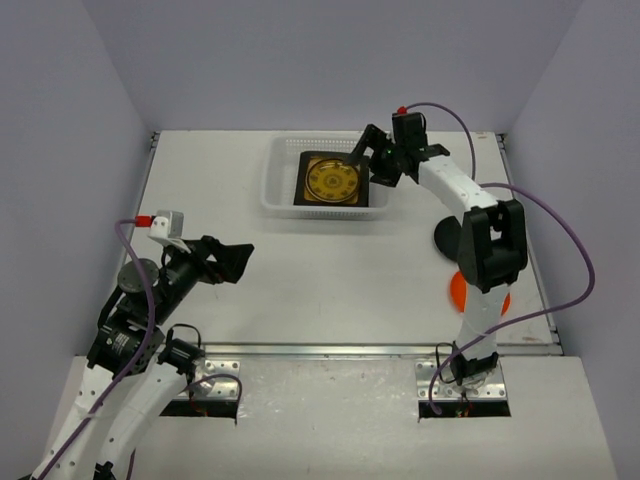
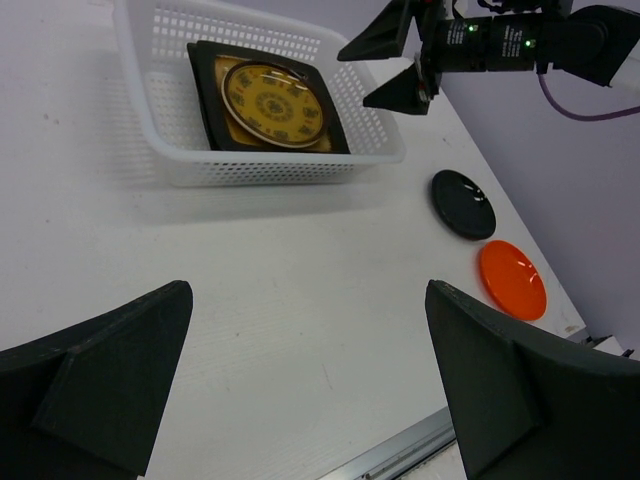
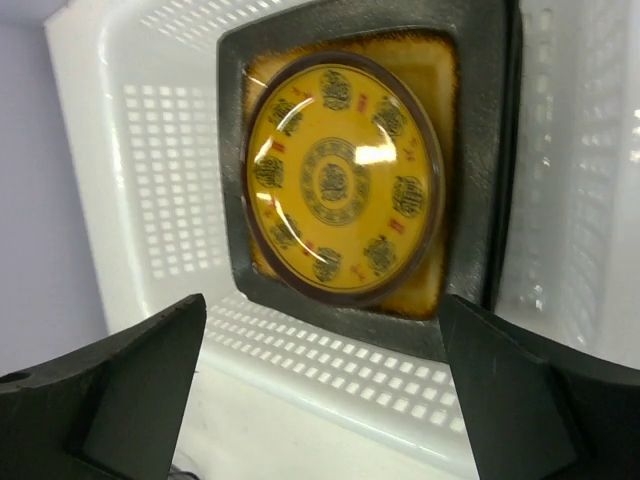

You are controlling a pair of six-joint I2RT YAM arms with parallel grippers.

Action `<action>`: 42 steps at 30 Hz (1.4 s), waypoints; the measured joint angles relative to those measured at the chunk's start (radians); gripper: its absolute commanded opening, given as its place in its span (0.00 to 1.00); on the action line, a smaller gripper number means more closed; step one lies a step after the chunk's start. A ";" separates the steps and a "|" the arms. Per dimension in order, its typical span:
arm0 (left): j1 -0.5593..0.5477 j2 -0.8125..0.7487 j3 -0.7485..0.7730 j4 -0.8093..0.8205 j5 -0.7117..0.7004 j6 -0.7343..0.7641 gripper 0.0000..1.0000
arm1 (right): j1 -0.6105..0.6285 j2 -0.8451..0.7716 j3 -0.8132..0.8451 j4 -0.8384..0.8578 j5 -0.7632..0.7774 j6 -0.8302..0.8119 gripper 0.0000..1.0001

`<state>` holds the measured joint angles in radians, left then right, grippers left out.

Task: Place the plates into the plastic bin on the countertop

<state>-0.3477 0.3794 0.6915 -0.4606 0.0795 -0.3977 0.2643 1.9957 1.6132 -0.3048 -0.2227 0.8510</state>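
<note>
Right gripper (image 2: pixel 353 80) and left gripper (image 2: pixel 308 295) gape empty — yellow plate (image 3: pixel 340 180) in bin (image 3: pixel 160 170), perhaps atop two

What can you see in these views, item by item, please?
countertop: one, white, under everything.
plastic bin: one, translucent white, far middle.
square plate: at least one, dark-rimmed amber, inside bin.
patterned plate: one, yellow, atop square plate.
black plate: one, black, right of bin.
orange plate: one, orange, nearer than black plate.
left pincer: one, black, open, near left.
right pincer: one, black, open, over bin's right end.
</note>
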 measured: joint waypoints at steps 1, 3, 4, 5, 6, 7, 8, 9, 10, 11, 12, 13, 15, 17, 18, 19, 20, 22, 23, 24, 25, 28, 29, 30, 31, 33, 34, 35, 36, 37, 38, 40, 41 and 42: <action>0.000 -0.003 0.000 0.000 0.000 0.000 1.00 | 0.000 -0.010 0.001 -0.028 0.010 -0.032 0.99; 0.000 -0.008 0.000 0.000 0.000 0.000 1.00 | 0.000 -0.034 0.003 -0.078 0.031 -0.093 0.99; 0.000 -0.010 0.000 0.000 0.000 0.000 1.00 | 0.000 -0.047 0.003 -0.101 0.041 -0.121 0.99; 0.000 -0.013 0.000 0.000 -0.001 0.000 1.00 | 0.000 -0.064 0.003 -0.123 0.053 -0.153 0.99; 0.000 -0.016 0.000 0.000 -0.002 0.000 1.00 | 0.000 -0.081 0.003 -0.146 0.066 -0.184 0.99; 0.000 -0.020 0.000 0.000 -0.003 0.000 1.00 | 0.000 -0.111 -0.008 -0.162 0.091 -0.212 0.99; 0.000 -0.024 0.000 0.000 -0.004 0.000 1.00 | 0.000 -0.152 -0.030 -0.174 0.121 -0.237 0.99; 0.000 -0.028 0.000 0.000 -0.005 0.000 1.00 | 0.000 -0.202 -0.064 -0.180 0.155 -0.260 0.99; 0.000 -0.033 0.000 0.000 -0.005 0.000 1.00 | -0.001 -0.261 -0.110 -0.180 0.192 -0.282 0.99; 0.000 -0.035 0.000 0.000 -0.005 0.000 1.00 | -0.001 -0.320 -0.160 -0.182 0.229 -0.299 0.99; 0.000 -0.037 0.000 0.000 -0.004 0.000 1.00 | -0.003 -0.384 -0.211 -0.191 0.276 -0.320 0.99; 0.000 -0.037 0.000 0.000 -0.004 0.000 1.00 | -0.003 -0.436 -0.251 -0.206 0.323 -0.344 0.99; 0.000 -0.037 0.000 0.000 -0.003 0.000 1.00 | -0.006 -0.507 -0.312 -0.224 0.422 -0.390 0.99; 0.000 -0.037 0.000 0.000 -0.002 0.000 1.00 | -0.007 -0.534 -0.363 -0.232 0.529 -0.440 0.99; 0.000 -0.037 0.000 0.000 -0.002 0.000 1.00 | -0.007 -0.532 -0.383 -0.241 0.574 -0.459 0.99; 0.000 -0.037 0.000 0.000 -0.001 0.000 1.00 | -0.007 -0.522 -0.400 -0.252 0.616 -0.477 0.99; 0.000 -0.037 0.000 0.000 0.000 0.000 1.00 | -0.008 -0.500 -0.416 -0.265 0.660 -0.495 0.99; 0.000 -0.037 0.000 0.000 0.000 0.000 1.00 | -0.009 -0.447 -0.433 -0.288 0.726 -0.525 0.99; 0.000 -0.037 0.000 0.001 0.001 0.000 1.00 | -0.009 -0.419 -0.439 -0.294 0.744 -0.538 0.99; 0.000 -0.037 0.000 0.001 0.001 0.000 1.00 | -0.010 -0.391 -0.445 -0.300 0.763 -0.551 0.99; 0.000 -0.037 0.000 0.001 0.001 0.000 1.00 | -0.010 -0.367 -0.448 -0.301 0.779 -0.561 0.99; 0.000 -0.037 0.000 0.000 0.003 0.000 1.00 | -0.010 -0.294 -0.453 -0.285 0.820 -0.594 0.99; 0.000 -0.037 0.000 0.001 0.004 0.000 1.00 | -0.010 -0.266 -0.454 -0.271 0.830 -0.603 0.99; 0.000 -0.037 0.000 0.001 0.005 0.000 1.00 | -0.010 -0.237 -0.454 -0.256 0.839 -0.611 0.99; 0.000 -0.037 0.000 0.000 0.006 0.000 1.00 | -0.010 -0.207 -0.454 -0.241 0.846 -0.619 0.99; 0.000 -0.037 0.000 0.001 0.008 0.000 1.00 | -0.011 -0.150 -0.454 -0.214 0.859 -0.636 0.98; 0.000 -0.037 0.000 0.000 0.009 0.000 1.00 | -0.014 -0.121 -0.454 -0.199 0.865 -0.645 0.96; 0.000 -0.037 0.000 0.001 0.009 0.000 1.00 | -0.015 -0.094 -0.454 -0.185 0.868 -0.650 0.92; 0.000 -0.037 0.000 0.000 0.010 0.000 1.00 | -0.018 -0.072 -0.452 -0.176 0.877 -0.657 0.90; 0.000 -0.037 0.000 0.001 0.010 0.000 1.00 | -0.020 -0.063 -0.445 -0.173 0.885 -0.663 0.87; 0.000 -0.037 0.000 0.001 0.011 0.000 1.00 | -0.024 -0.058 -0.439 -0.164 0.886 -0.665 0.83; 0.000 -0.037 0.000 0.001 0.011 0.000 1.00 | -0.034 -0.045 -0.428 -0.141 0.886 -0.667 0.76; 0.000 -0.037 0.000 0.000 0.011 0.000 1.00 | -0.039 -0.037 -0.424 -0.132 0.887 -0.669 0.70; 0.000 -0.037 0.000 0.001 0.011 0.000 1.00 | -0.042 -0.030 -0.421 -0.124 0.889 -0.668 0.64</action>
<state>-0.3481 0.3428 0.6914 -0.4599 0.0906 -0.3973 0.2220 1.9653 1.1922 -0.4288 0.6660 0.1832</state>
